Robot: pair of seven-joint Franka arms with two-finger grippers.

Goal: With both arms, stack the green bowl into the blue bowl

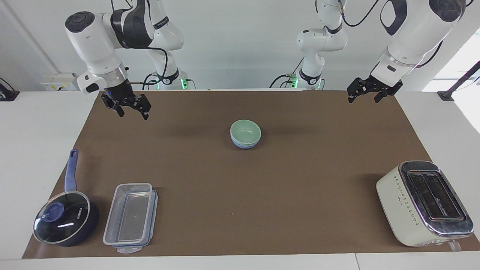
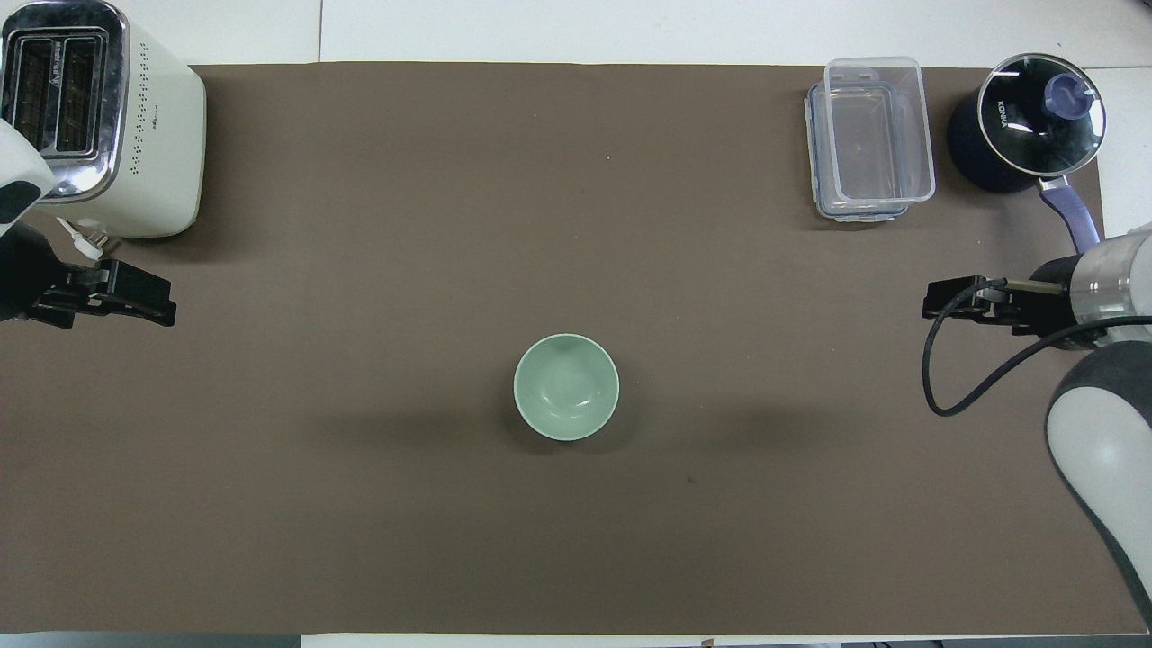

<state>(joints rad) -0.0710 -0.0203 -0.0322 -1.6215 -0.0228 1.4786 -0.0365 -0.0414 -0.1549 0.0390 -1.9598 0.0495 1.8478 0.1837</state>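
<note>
**Green bowl sits in the blue bowl; both arms are away**

The green bowl (image 1: 245,131) is in the middle of the facing view, a little above the centre, and it rests inside the blue bowl (image 1: 244,144), of which only a thin rim shows under it. In the overhead view only the green bowl is visible, the blue one being hidden below. The two bowls stand on the brown mat (image 1: 240,210), well apart from everything else.

I judge that the stacking itself is done. What is left seems to be only to bring the arms to rest; no new grasp is needed, and the bowls should not be touched.

The right gripper (image 1: 129,108) hangs over the upper left part of the mat in the facing view; its fingers are spread and hold nothing. The left gripper (image 1: 368,92) hangs over the upper right corner of the mat, also spread and empty.

At the lower left of the facing view are the saucepan (image 1: 65,221) and the clear container (image 1: 130,216); at the lower right is the toaster (image 1: 423,202).
</note>
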